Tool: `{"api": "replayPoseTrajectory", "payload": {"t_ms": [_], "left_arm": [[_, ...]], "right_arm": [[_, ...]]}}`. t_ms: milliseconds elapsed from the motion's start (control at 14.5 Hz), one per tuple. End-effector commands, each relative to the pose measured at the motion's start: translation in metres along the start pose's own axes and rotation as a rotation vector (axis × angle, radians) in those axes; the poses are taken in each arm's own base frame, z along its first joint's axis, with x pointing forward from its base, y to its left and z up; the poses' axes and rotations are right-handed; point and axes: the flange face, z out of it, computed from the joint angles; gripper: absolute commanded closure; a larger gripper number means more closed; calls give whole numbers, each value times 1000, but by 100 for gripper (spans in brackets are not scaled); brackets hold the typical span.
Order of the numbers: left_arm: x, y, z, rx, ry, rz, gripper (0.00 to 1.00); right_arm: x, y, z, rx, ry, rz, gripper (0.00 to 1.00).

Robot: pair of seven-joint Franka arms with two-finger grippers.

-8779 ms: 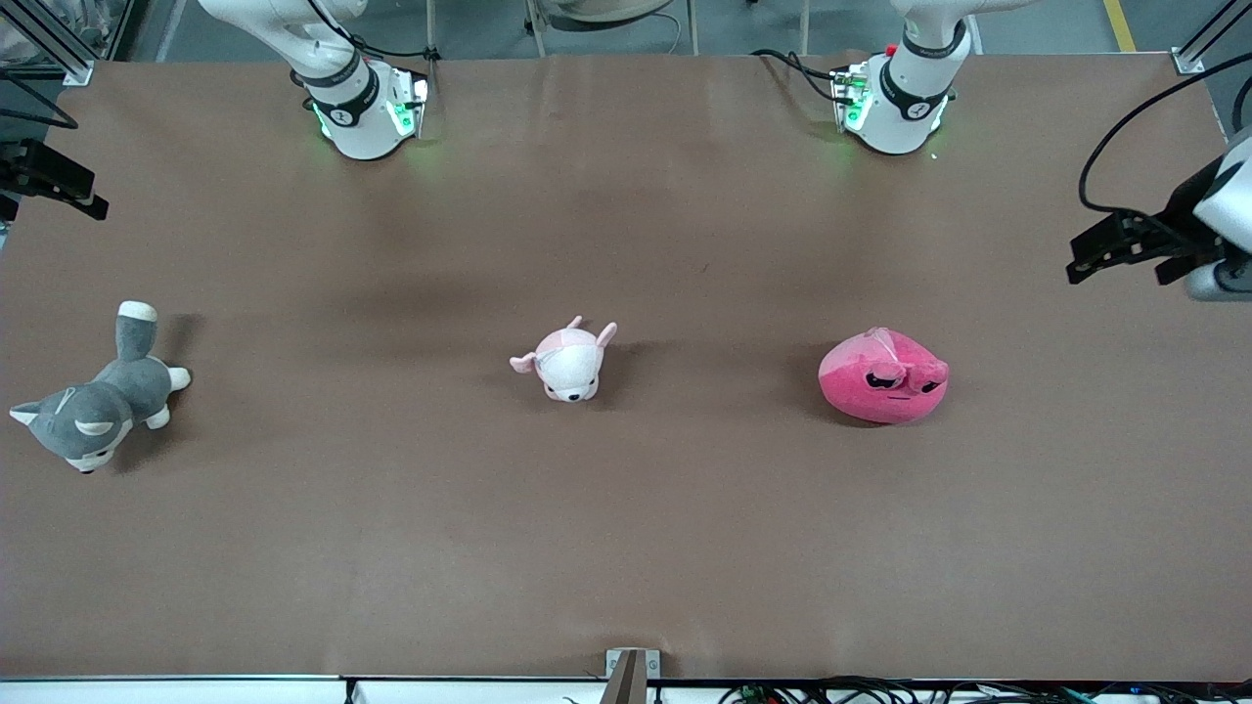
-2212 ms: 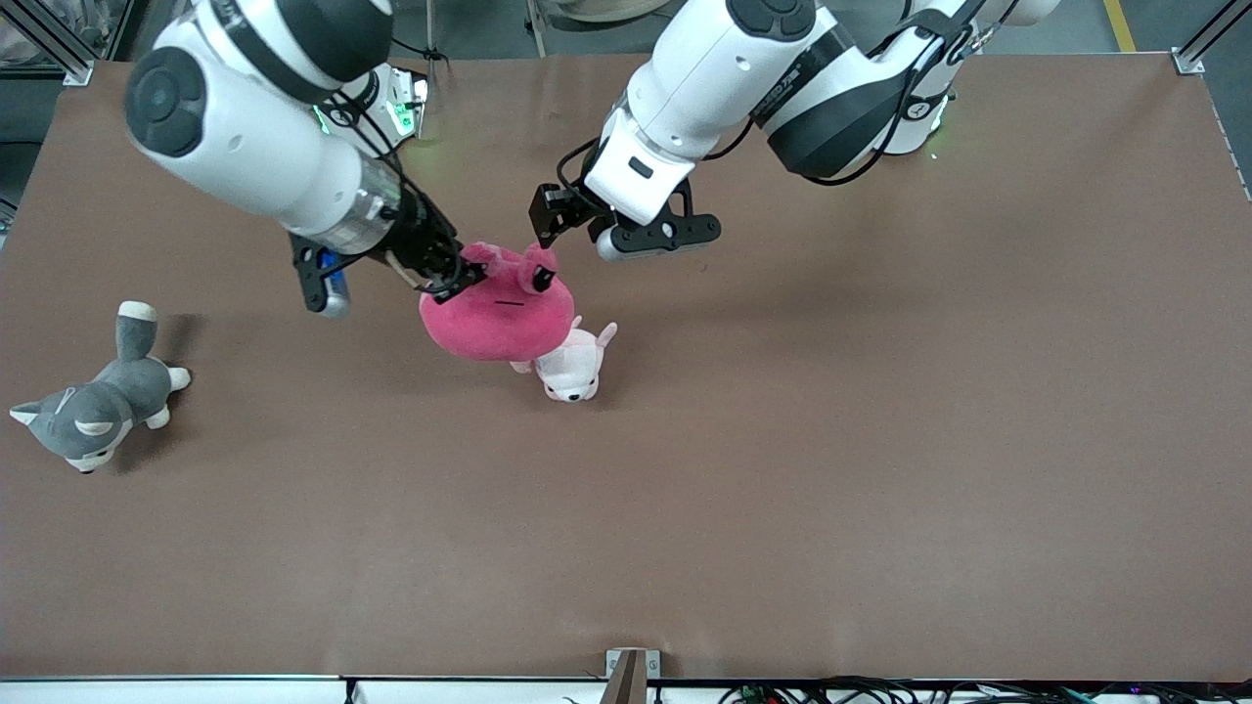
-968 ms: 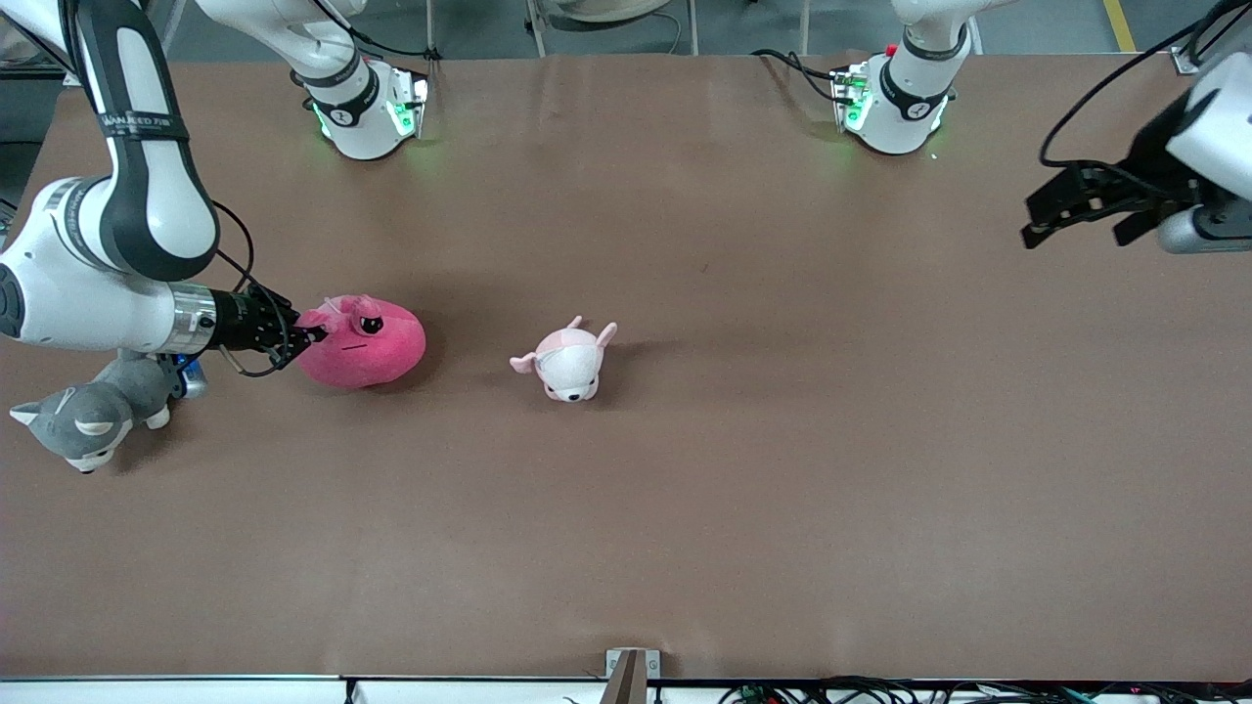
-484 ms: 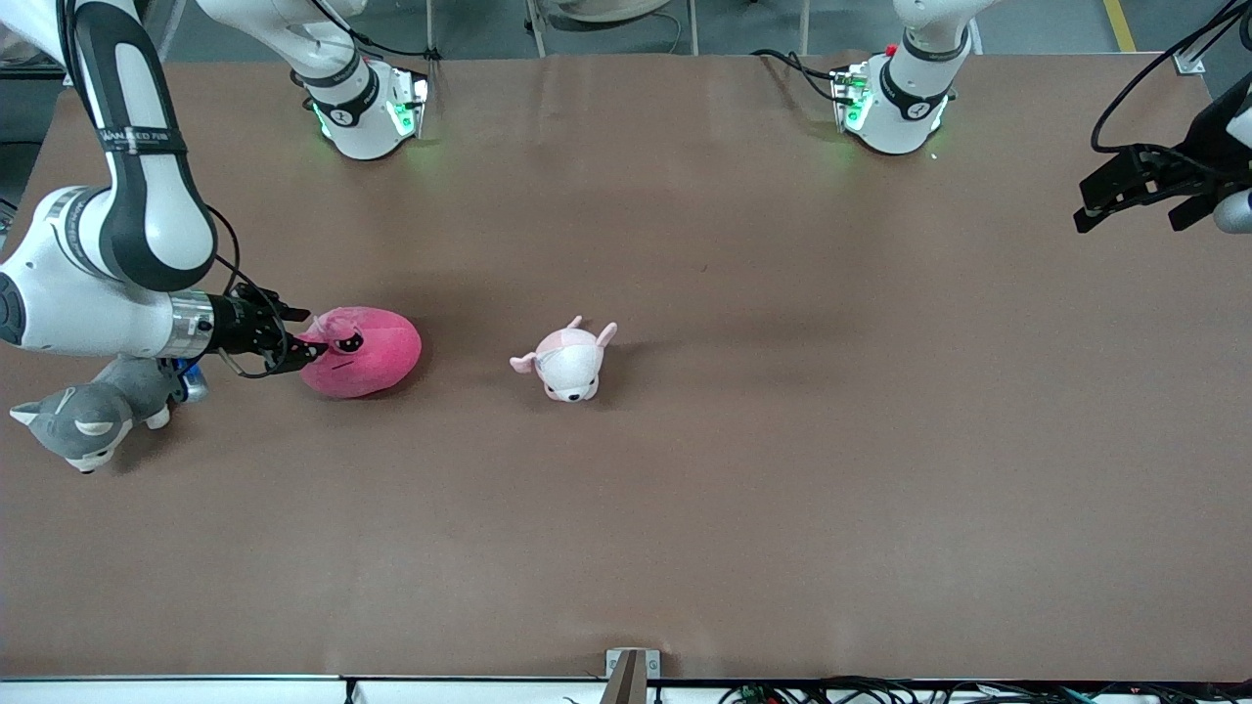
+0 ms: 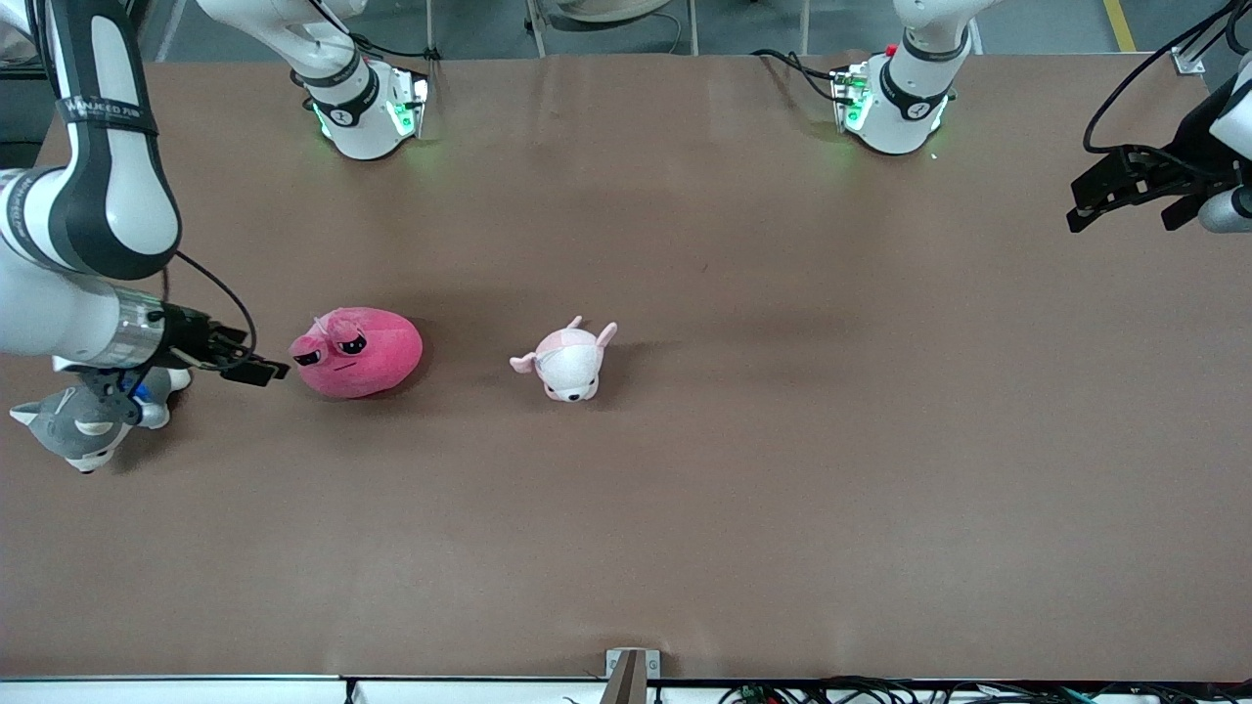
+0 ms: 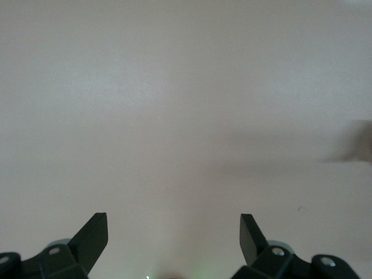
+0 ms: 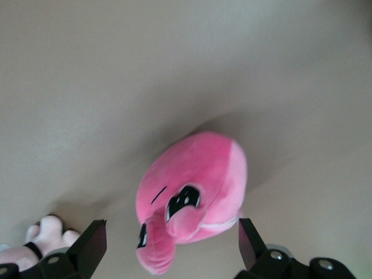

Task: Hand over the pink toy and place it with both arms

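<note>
While both arms hang clear of the toys, the items stand as follows:

- Table: brown covered surface spanning the front view, both arm bases mounted along its edge farthest from the front camera.
- Right arm: white with black bands, reaching down at its own end of the table, forearm lying roughly level and pointing toward the table's middle.
- Left arm: only the wrist part shows at its own end of the table, held up and pointing inward; this arm waits.
- Pink toy: hot-pink rounded plush resting on the table toward the right arm's end, free of any grip, dark eyes and line mouth turned toward the right gripper. The right wrist view shows it lying on the bare surface between the spread fingers' line of sight.
- Grey-and-white dog plush: on the table at the right arm's end, partly under that arm's wrist.
- Pale pink-and-white animal plush: near the table's middle, beside the pink toy and apart from it.
- Right gripper: fingers spread wide and empty, raised well above the table, a wide gap between it and the pink toy.
- Left gripper: fingers spread wide and empty, over bare table well apart from all toys.
</note>
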Motion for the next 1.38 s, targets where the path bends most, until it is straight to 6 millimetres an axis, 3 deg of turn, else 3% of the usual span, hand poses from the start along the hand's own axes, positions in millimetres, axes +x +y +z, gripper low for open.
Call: {"api": "replayPoseTrajectory", "payload": {"t_ms": [0, 207, 553, 691, 1037, 1313], "left_arm": [[-3, -2, -6, 1, 25, -3, 0], [-2, -2, -5, 0, 22, 7, 0], [5, -8, 2, -7, 10, 5, 0], [12, -13, -1, -15, 18, 1, 0], [15, -23, 1, -15, 16, -16, 0], [16, -19, 4, -19, 10, -7, 0]], "right_arm": [[7, 1, -38, -82, 91, -240, 0], [12, 2, -71, -205, 160, -460, 0], [8, -1, -118, -210, 186, -456, 0], [14, 15, -131, -203, 195, -422, 0], [19, 26, -137, -195, 205, -407, 0], [-5, 23, -136, -201, 94, -410, 0]]}}
